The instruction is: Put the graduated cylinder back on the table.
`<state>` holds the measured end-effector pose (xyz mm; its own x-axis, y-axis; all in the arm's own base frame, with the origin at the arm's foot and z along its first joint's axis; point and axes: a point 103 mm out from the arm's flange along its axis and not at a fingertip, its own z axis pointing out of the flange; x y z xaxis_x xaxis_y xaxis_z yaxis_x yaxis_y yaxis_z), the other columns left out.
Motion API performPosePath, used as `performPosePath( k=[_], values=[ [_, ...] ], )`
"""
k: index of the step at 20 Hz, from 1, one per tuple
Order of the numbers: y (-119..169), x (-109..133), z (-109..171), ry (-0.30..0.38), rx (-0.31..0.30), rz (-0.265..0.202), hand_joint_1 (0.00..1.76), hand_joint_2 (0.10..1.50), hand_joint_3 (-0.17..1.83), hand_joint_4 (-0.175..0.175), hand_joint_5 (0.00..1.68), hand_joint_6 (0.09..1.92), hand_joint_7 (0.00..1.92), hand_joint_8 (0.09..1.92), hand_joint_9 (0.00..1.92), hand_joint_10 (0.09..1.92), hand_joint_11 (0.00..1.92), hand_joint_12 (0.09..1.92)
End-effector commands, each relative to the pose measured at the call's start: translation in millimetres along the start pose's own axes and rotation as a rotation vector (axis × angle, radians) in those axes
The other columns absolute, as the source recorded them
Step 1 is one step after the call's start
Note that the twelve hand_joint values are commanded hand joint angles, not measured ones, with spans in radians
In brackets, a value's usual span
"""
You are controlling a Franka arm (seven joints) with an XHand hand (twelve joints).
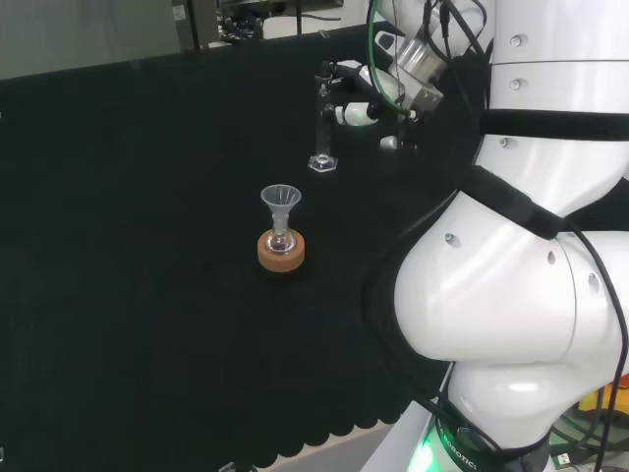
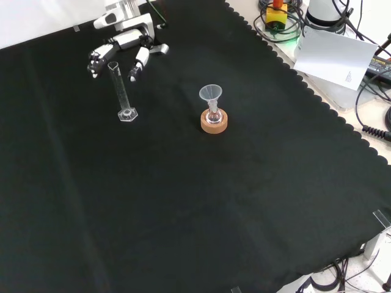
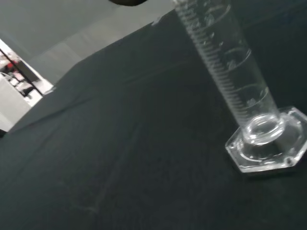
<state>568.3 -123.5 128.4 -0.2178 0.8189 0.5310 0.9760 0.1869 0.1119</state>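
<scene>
Clear, glossy cylinder (image 3: pixel 230 81), faint ribbed marks up its tube, on matt black cloth (image 2: pixel 183 201), softly creased. Funnel (image 2: pixel 211 93) clear and shiny too, over a grainy tan cork ring (image 2: pixel 214 124). Hand (image 2: pixel 116 52): smooth black-and-white plastic.

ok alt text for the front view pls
A clear graduated cylinder stands upright on the black cloth, with the robot's hand open just behind its top, fingers apart from it. To its right, a funnel sits in a flask on a cork ring.
</scene>
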Motion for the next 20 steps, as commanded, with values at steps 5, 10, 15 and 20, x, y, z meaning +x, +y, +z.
performPosePath(
  k=[5, 10, 15, 20],
  values=[
    [-37, 35, -64, -0.175, -0.038, 0.068, 0.8, 0.99, -0.17, -0.033, 0.29, 0.09, 0.09, 0.61, 0.56, 0.09, 0.1, 1.4],
    [-55, 66, -89, -0.226, -0.064, 0.059, 0.79, 0.99, -0.17, -0.035, 0.3, 0.09, 0.1, 0.62, 0.56, 0.09, 0.1, 1.4],
    [-75, 93, -109, -0.261, -0.081, 0.061, 0.8, 0.99, -0.17, -0.038, 0.3, 0.09, 0.1, 0.62, 0.57, 0.09, 0.1, 1.4],
    [-90, 114, -125, -0.311, -0.086, 0.05, 0.8, 0.99, -0.17, -0.04, 0.31, 0.09, 0.1, 0.63, 0.57, 0.09, 0.11, 1.4]
  ],
)
